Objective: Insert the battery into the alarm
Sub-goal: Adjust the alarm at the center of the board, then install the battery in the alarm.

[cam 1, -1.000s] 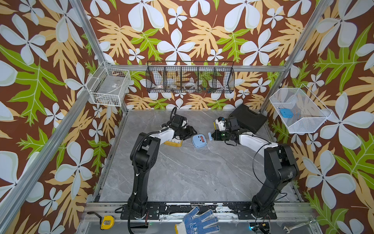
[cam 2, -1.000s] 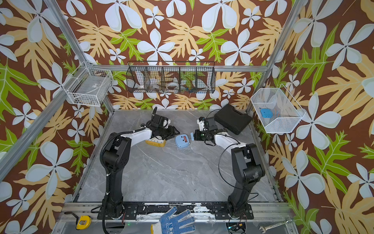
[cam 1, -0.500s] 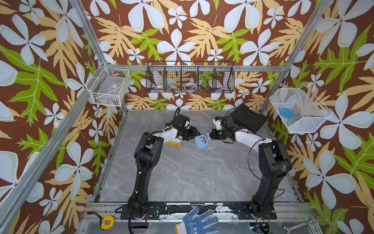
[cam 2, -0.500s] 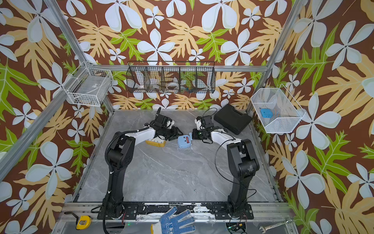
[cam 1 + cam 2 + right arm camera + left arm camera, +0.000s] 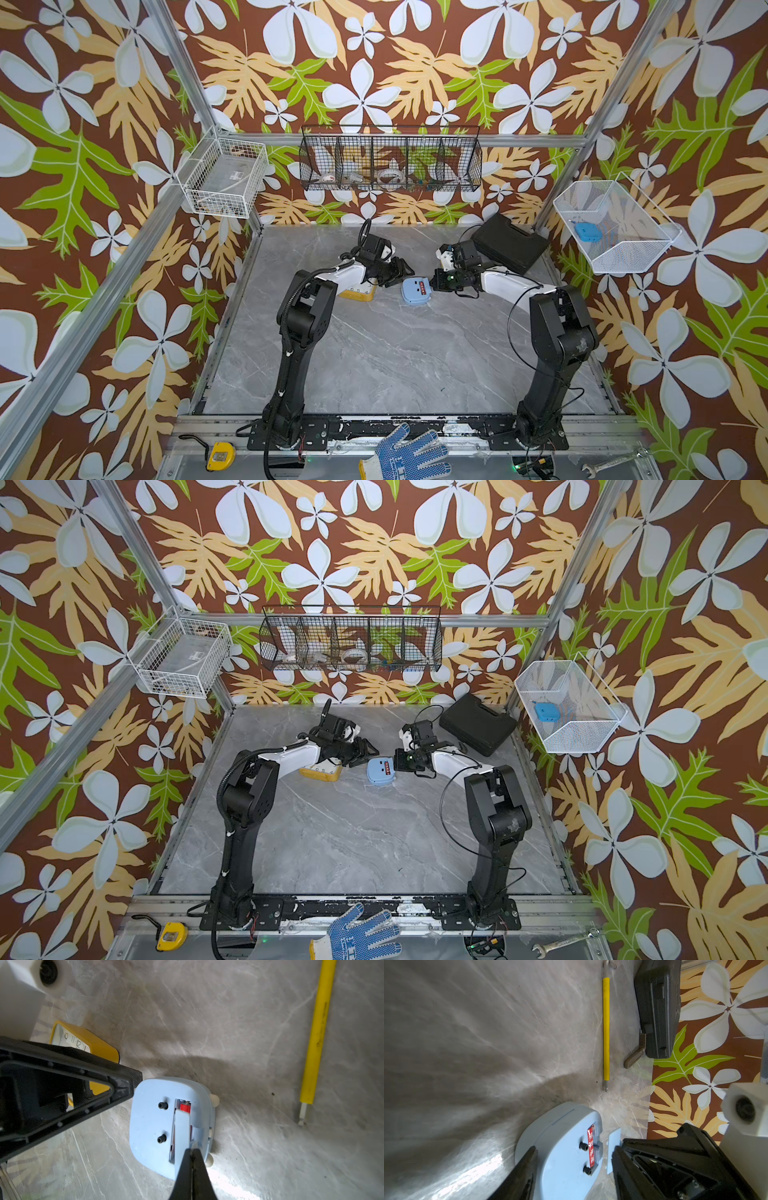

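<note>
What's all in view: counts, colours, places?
alarm: 1, blue, mid-table
battery: 1, red, inside alarm
battery cover: 1, blue, over battery
clock: 1, yellow, left of alarm
case: 1, black, back right
rod: 1, yellow, beside case
baskets: 3, black and white, on walls
gadget: 1, blue, right basket
glove: 1, blue-white, front rail
tape measure: 1, yellow, front rail
wrench: 1, steel, front rail
left gripper: 1, black, open by alarm
right gripper: 1, black, shut on battery cover

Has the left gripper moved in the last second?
Yes. The left gripper moved away from the yellow clock toward the blue alarm; its fingers now flank the alarm.
</note>
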Controlling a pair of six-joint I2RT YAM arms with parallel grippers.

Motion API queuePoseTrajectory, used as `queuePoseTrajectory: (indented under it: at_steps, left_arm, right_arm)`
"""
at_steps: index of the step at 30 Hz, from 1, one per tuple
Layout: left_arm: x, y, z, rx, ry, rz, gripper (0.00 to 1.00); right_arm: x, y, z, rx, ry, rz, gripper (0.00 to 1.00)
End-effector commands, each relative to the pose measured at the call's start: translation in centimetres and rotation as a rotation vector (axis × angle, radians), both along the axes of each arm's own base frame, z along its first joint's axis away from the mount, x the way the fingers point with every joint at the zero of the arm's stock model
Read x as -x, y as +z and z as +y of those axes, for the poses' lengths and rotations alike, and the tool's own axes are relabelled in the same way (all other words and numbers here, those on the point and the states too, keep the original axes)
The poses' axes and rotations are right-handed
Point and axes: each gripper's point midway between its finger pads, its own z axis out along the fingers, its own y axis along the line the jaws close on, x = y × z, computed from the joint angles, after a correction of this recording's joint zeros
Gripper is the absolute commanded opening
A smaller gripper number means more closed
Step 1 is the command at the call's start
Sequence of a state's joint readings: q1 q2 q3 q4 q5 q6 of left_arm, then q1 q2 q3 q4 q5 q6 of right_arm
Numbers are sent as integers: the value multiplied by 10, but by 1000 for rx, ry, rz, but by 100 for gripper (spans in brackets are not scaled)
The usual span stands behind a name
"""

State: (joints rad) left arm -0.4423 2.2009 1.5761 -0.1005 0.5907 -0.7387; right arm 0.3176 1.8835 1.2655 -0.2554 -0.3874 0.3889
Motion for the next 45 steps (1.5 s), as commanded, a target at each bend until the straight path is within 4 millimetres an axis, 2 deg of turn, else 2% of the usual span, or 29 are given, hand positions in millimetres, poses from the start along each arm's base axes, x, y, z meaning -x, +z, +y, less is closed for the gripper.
queuePoseTrajectory:
  at_steps: [1,10,16,24,45]
  left_arm:
    - [-4,13,1,10,19,-47,58]
    - [2,26,16,-31,64,-109,58]
    - [16,16,21,-35,53,-78,58]
    - [35,3,25,-9,59,-32,58]
    - [46,-14,15,4,34,23,56]
  right_arm:
    - [3,-4,3,-14,-2,26,4]
    - [3,-7,12,-66,-34,62,3]
    - [3,-11,15,-72,-46,71,3]
    - [-3,-8,12,-52,-59,50,2]
    - [-7,-15,8,-11,-62,57,1]
